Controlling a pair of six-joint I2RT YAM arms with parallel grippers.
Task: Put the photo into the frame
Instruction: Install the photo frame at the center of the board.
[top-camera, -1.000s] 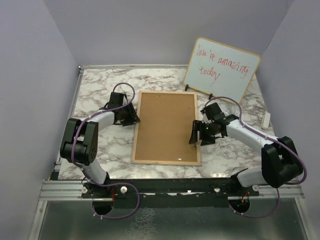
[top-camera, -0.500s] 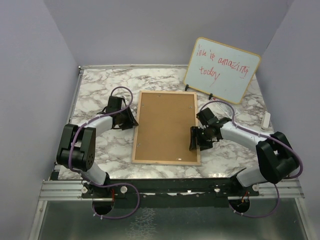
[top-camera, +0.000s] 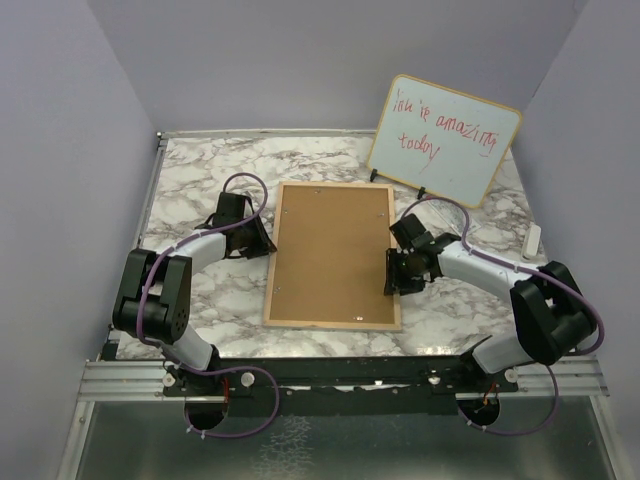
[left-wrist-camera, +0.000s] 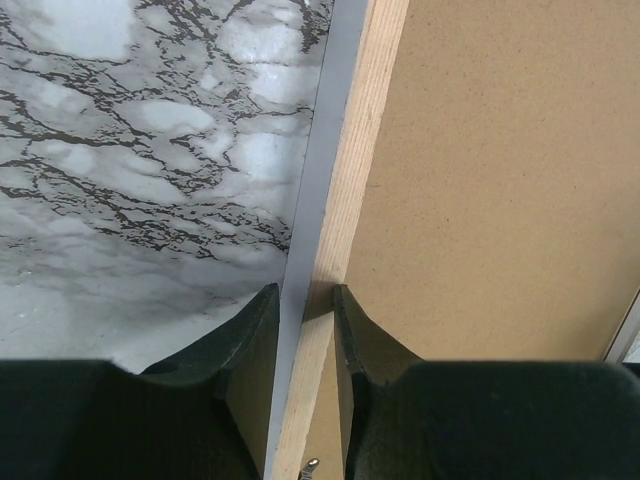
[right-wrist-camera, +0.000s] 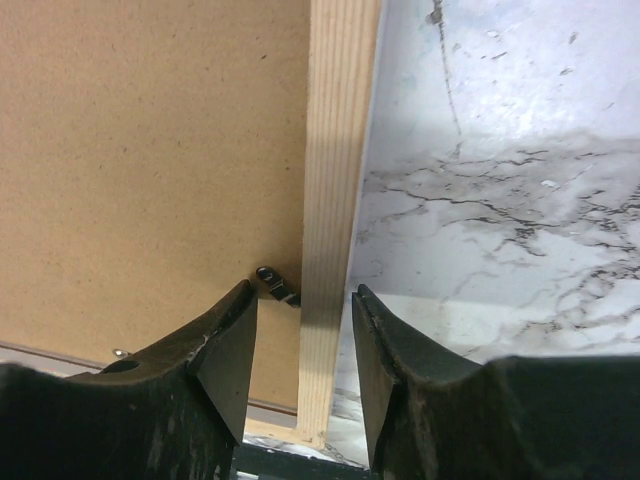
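Note:
The frame (top-camera: 271, 285) lies face down in the middle of the marble table, its light wood rails around a plain brown backing board (top-camera: 332, 255). My left gripper (top-camera: 263, 240) straddles the left rail (left-wrist-camera: 350, 150), its jaws closed against both sides of it (left-wrist-camera: 305, 292). My right gripper (top-camera: 393, 272) straddles the right rail (right-wrist-camera: 340, 120), with a gap on each side between fingers and wood (right-wrist-camera: 303, 292). A small black turn clip (right-wrist-camera: 277, 284) sits by the right gripper's inner finger. The photo is out of view.
A wood-rimmed whiteboard (top-camera: 445, 140) with red writing stands propped at the back right. A small white object (top-camera: 532, 240) lies near the table's right edge. Purple walls close in the table on three sides.
Both grippers have narrowed around the frame's side rails. The right gripper has dropped lower onto its rail, and the left arm has shifted slightly. The frame has not moved.

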